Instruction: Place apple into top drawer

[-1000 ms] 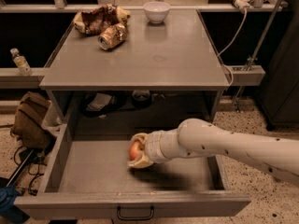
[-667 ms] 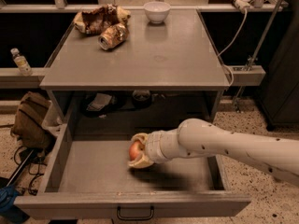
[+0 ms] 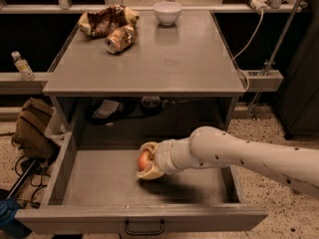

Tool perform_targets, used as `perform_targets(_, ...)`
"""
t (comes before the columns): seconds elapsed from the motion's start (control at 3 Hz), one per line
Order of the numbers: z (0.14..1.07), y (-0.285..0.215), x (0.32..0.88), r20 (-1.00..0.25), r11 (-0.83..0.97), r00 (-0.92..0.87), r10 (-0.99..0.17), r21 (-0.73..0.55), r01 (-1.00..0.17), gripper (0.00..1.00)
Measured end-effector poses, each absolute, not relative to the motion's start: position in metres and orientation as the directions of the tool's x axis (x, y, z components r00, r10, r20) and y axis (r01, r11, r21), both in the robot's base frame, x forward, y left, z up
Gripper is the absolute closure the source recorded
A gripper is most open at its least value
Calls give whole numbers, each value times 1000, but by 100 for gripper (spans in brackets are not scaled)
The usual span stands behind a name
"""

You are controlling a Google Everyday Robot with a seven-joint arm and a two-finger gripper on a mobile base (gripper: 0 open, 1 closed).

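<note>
A grey table (image 3: 164,59) fills the middle of the view, its flat top seen from above. Below its front edge the top drawer (image 3: 94,183) stands pulled out toward 6 o'clock, with a dark curved handle (image 3: 144,228) on its front wall. A thick white arm (image 3: 249,153) comes in from the picture's 4 o'clock and reaches across the drawer's right wall toward 9 o'clock. On the floor at the table's 8 o'clock slumps a brown bag (image 3: 32,128). On the table top, a crumpled brown wrapper (image 3: 105,20) lies at 11 o'clock, a white bowl (image 3: 167,11) sits at the 12 o'clock edge, and a crushed can (image 3: 121,38) lies on its side just beside the wrapper, at its 5 o'clock. The gripper (image 3: 148,160) is inside the drawer, a little toward 12 o'clock from the middle of its bottom, opening around the apple (image 3: 144,159), one finger over it and one under. Whether the apple touches the drawer bottom cannot be told. A small bottle (image 3: 22,66) stands on a ledge at the table's 9 o'clock.
</note>
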State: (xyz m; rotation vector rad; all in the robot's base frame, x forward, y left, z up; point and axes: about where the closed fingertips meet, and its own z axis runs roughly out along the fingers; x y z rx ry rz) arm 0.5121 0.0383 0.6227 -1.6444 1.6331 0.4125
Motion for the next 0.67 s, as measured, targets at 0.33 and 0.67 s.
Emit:
perform_targets(0.33, 623, 38, 512, -700, 115, 127, -702, -288, -951, 38)
perform_targets(0.67, 623, 38, 512, -700, 115, 127, -702, -288, -951, 13)
